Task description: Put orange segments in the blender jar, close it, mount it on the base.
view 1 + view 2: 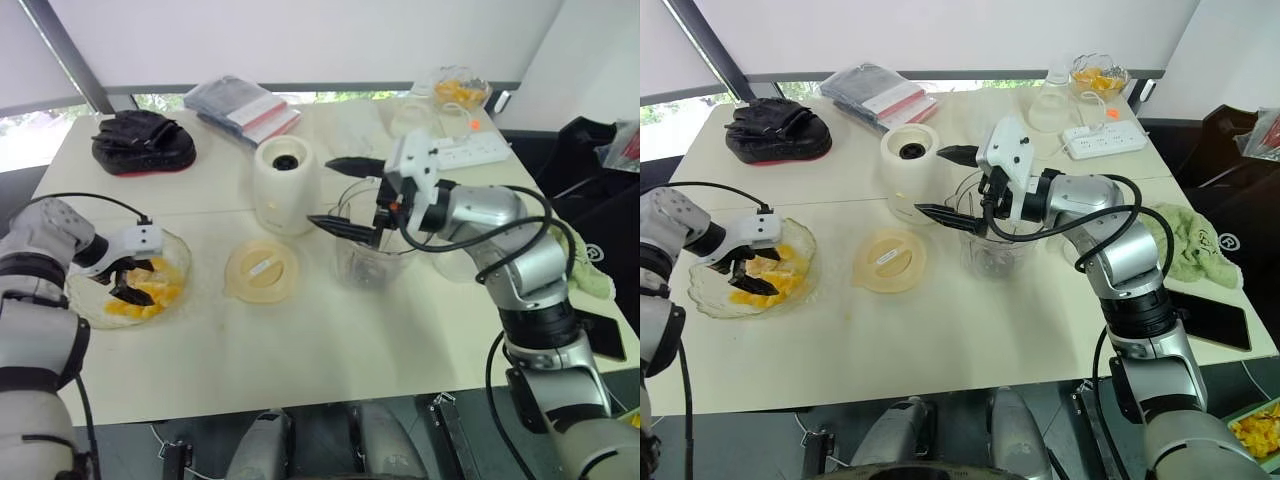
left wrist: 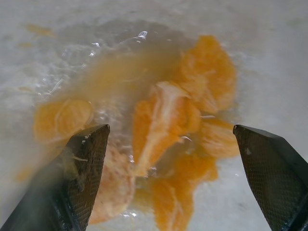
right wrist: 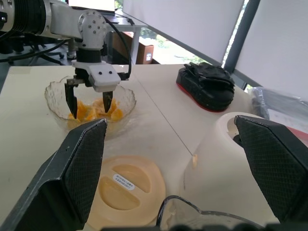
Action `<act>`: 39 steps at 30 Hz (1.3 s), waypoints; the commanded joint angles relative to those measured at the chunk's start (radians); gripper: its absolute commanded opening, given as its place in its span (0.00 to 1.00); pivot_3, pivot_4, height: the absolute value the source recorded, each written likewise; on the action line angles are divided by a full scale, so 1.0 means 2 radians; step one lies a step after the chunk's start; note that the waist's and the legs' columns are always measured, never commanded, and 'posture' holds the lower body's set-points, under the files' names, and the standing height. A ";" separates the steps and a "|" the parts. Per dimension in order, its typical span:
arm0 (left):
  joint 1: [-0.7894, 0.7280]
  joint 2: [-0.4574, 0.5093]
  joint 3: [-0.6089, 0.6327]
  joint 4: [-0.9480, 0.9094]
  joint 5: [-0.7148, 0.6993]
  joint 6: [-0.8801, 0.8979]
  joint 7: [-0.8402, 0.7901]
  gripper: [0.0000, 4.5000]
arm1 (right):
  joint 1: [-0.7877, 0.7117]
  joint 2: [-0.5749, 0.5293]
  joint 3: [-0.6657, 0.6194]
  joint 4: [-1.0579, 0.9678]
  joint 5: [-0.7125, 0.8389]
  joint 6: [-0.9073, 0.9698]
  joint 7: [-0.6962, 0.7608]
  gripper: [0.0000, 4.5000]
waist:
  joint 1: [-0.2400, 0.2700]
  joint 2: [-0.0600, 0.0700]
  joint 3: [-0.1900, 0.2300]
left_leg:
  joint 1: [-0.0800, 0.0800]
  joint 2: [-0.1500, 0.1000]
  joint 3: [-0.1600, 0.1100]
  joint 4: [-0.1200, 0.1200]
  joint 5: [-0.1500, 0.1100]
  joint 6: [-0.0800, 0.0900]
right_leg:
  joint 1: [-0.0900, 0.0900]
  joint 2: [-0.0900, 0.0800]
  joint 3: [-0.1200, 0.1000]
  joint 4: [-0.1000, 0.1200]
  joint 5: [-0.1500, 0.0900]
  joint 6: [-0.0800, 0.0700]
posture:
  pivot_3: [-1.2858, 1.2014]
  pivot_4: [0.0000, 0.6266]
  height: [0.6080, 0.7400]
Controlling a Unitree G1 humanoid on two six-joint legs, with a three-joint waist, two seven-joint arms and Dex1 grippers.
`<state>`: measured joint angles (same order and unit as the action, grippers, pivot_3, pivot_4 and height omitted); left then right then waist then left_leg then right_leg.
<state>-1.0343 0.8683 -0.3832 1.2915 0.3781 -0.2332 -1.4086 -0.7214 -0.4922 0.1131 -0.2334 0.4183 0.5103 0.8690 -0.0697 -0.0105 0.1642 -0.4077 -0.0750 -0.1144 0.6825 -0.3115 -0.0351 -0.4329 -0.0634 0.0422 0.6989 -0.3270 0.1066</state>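
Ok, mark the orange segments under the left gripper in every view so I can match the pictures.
Left eye view: orange segments at near left, in the glass bowl.
Right eye view: same near-left spot.
Left wrist view: close up, between the fingers.
Right wrist view: in the bowl, beyond the cream lid.
Shared landmark: the left gripper, open over them.

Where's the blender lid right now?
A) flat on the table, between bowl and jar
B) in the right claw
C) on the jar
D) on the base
A: the cream lid lies flat on the table between the glass bowl and the open-topped jar.
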 commanded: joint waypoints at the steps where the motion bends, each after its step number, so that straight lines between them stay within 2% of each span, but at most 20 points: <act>1: -0.008 -0.003 0.000 0.008 0.014 -0.003 0.022 0.95 | -0.003 -0.007 -0.017 -0.036 0.010 0.007 -0.009 0.99 | 0.000 0.000 0.000 | 0.000 0.000 0.000 0.001 0.000 0.000 | 0.000 0.000 0.000 0.000 0.000 0.000 | 0.52 0.24 1.00; 14: -0.002 -0.025 0.001 0.018 0.033 0.006 0.062 0.95 | 0.001 -0.010 -0.028 -0.057 0.007 0.022 -0.035 0.99 | 0.000 0.000 0.000 | 0.000 0.000 0.000 0.001 0.000 0.000 | 0.000 0.000 0.000 0.002 0.000 0.000 | 0.52 0.24 1.00; 16: -0.001 -0.026 0.001 0.018 0.035 0.007 0.061 0.84 | 0.001 -0.010 -0.028 -0.057 0.005 0.021 -0.037 1.00 | 0.000 0.000 0.000 | 0.000 0.000 0.000 0.001 0.000 0.000 | 0.000 0.000 0.000 0.002 0.000 0.000 | 0.52 0.24 1.00; 18: -0.001 -0.027 0.001 0.018 0.037 0.008 0.061 0.68 | 0.000 -0.011 -0.029 -0.055 0.004 0.020 -0.038 1.00 | 0.000 0.000 0.000 | 0.000 0.000 0.000 0.001 0.000 0.000 | 0.000 0.000 0.000 0.002 0.000 0.000 | 0.52 0.24 1.00; 19: 0.000 -0.027 0.001 0.017 0.038 0.009 0.060 0.54 | -0.001 -0.011 -0.029 -0.054 0.004 0.019 -0.039 1.00 | 0.000 0.000 0.000 | 0.000 0.000 0.000 0.001 0.000 0.000 | 0.000 0.000 0.000 0.002 0.000 0.000 | 0.52 0.24 1.00; 21: 0.000 -0.026 0.002 0.017 0.039 0.011 0.058 0.35 | -0.002 -0.012 -0.029 -0.052 0.003 0.017 -0.039 1.00 | 0.000 0.000 0.000 | 0.000 0.000 0.000 0.001 0.000 0.000 | 0.000 0.000 0.000 0.002 0.000 0.000 | 0.52 0.24 1.00; 39: 0.021 -0.012 0.019 0.011 0.028 0.021 0.045 0.35 | -0.011 -0.011 -0.024 -0.037 -0.003 0.009 -0.036 1.00 | -0.001 0.000 0.000 | 0.000 0.000 0.000 0.001 0.000 0.000 | 0.000 0.000 0.000 0.002 0.000 0.000 | 0.52 0.24 1.00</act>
<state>-1.0099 0.8165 -0.3428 1.3118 0.4264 -0.1887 -1.3090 -0.7155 -0.5095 0.0866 -0.2936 0.4090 0.5519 0.7942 -0.0711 -0.0111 0.1633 -0.4075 -0.0754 -0.1142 0.6852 -0.3113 -0.0354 -0.4333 -0.0634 0.0422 0.7030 -0.3269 0.1067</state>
